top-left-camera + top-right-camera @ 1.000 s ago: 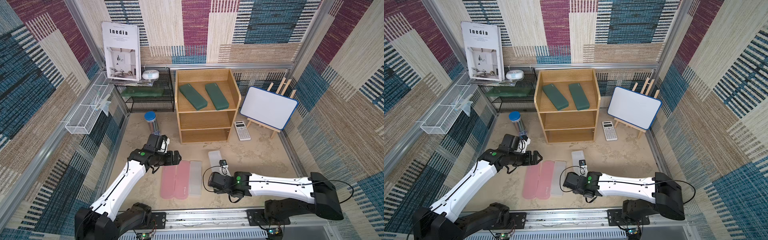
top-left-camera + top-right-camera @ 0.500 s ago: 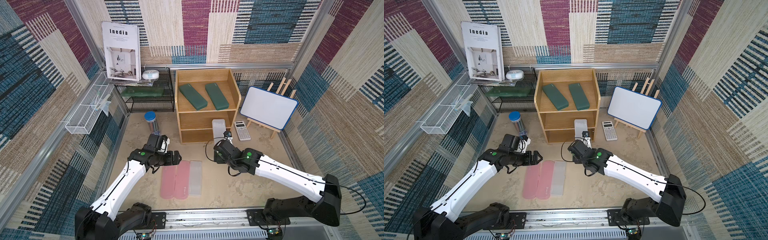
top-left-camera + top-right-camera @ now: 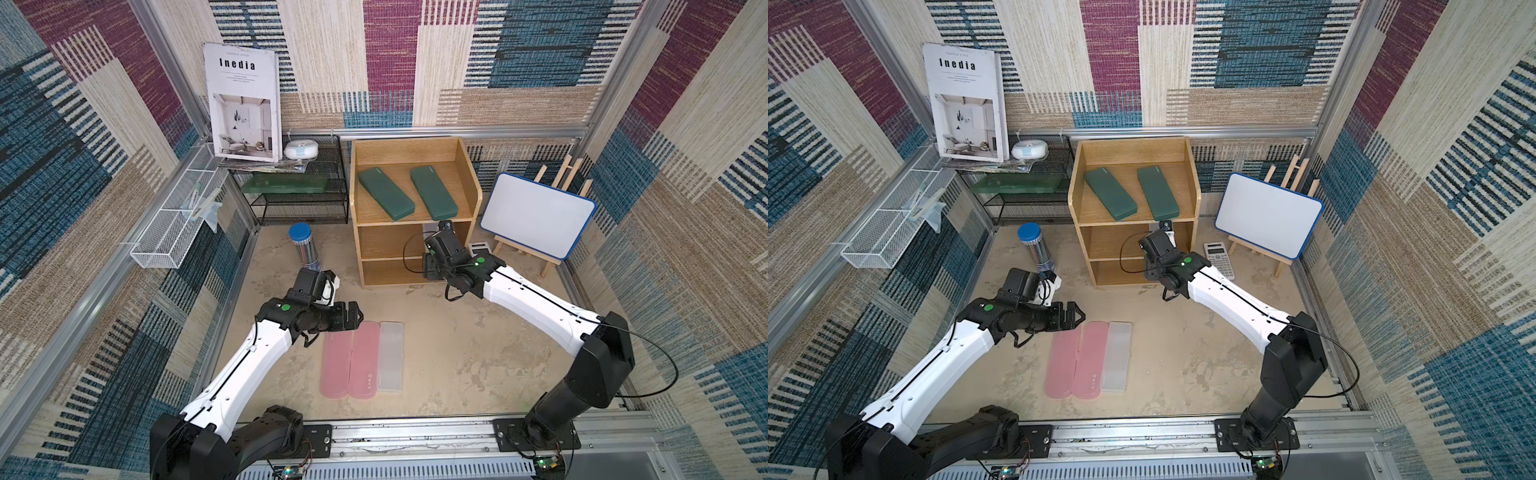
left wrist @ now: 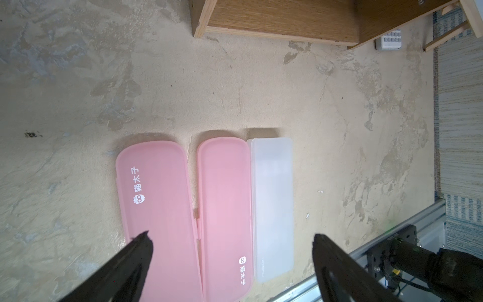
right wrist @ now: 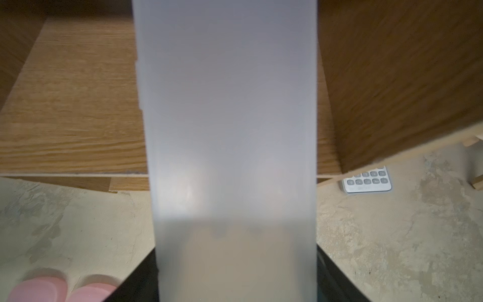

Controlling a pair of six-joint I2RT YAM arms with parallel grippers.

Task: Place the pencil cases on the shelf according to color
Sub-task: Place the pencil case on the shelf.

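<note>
Two dark green pencil cases [image 3: 386, 193] [image 3: 433, 192] lie on the top tier of the oak shelf [image 3: 407, 151]. On the table lie two pink pencil cases [image 3: 337, 365] [image 3: 365, 359] and a frosted white one [image 3: 391, 357], side by side. My left gripper [image 4: 230, 235] hovers open over their far ends, holding nothing. My right gripper [image 5: 235, 274] is shut on the second frosted white pencil case [image 5: 230, 117]. That case reaches into the shelf's open front on the right side, at about middle-tier height. In both top views it is mostly hidden behind the right gripper [image 3: 432, 249].
A calculator [image 3: 1219, 259] lies right of the shelf, beside a small whiteboard on an easel [image 3: 538, 220]. A blue-lidded tube of pens [image 3: 303, 245] stands left of the shelf. A black mesh rack [image 3: 299, 195] and a white wire basket [image 3: 174, 232] sit at the back left.
My right arm swung from the table's front up to the shelf, carrying the frosted case, and pushed it into the open front. The left arm stayed still.
</note>
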